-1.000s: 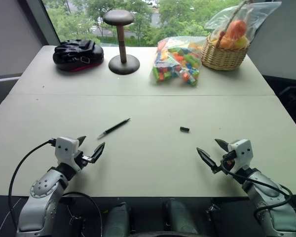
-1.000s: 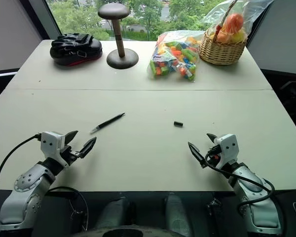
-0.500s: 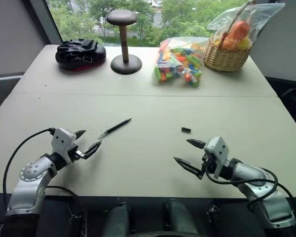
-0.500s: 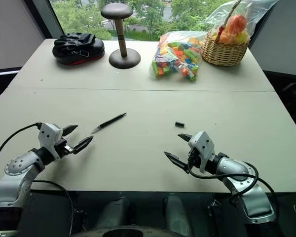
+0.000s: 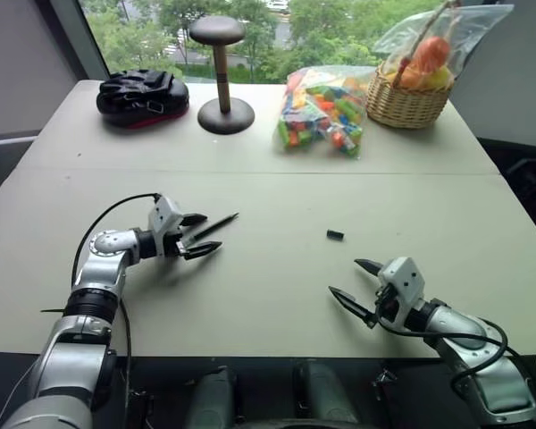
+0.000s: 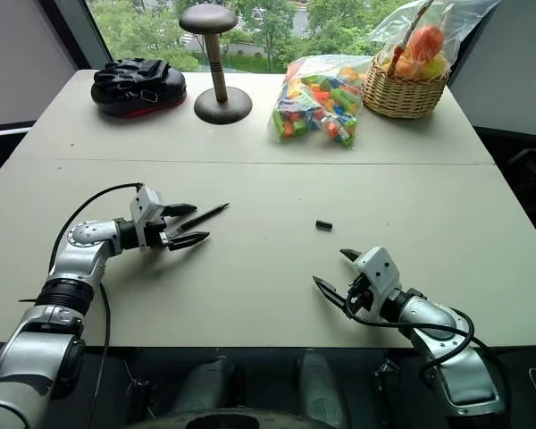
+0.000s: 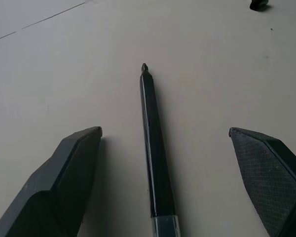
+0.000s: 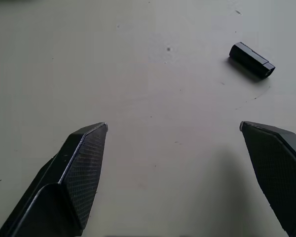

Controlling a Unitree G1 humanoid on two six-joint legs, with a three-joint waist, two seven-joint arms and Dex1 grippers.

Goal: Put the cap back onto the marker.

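Note:
The marker (image 5: 221, 222), a thin black stick, lies slanted on the table left of centre. My left gripper (image 5: 213, 231) is open and low over the marker's near end, one finger on each side. In the left wrist view the marker (image 7: 153, 158) runs up between the fingers (image 7: 69, 173) without touching them. The cap (image 5: 335, 235), a tiny black cylinder, lies alone right of centre. My right gripper (image 5: 344, 277) is open near the front edge, a short way in front of the cap (image 8: 252, 60) and holding nothing.
Along the far edge stand a black padded glove (image 5: 143, 94), a brown wooden stand (image 5: 220, 80), a bag of coloured blocks (image 5: 322, 107) and a wicker basket (image 5: 411, 103) of fruit under plastic. A seam (image 5: 268, 172) crosses the table.
My left arm has reached forward and turned, bringing its open fingers to either side of the marker's near end. The right gripper has shifted slightly left. Marker and cap lie as before.

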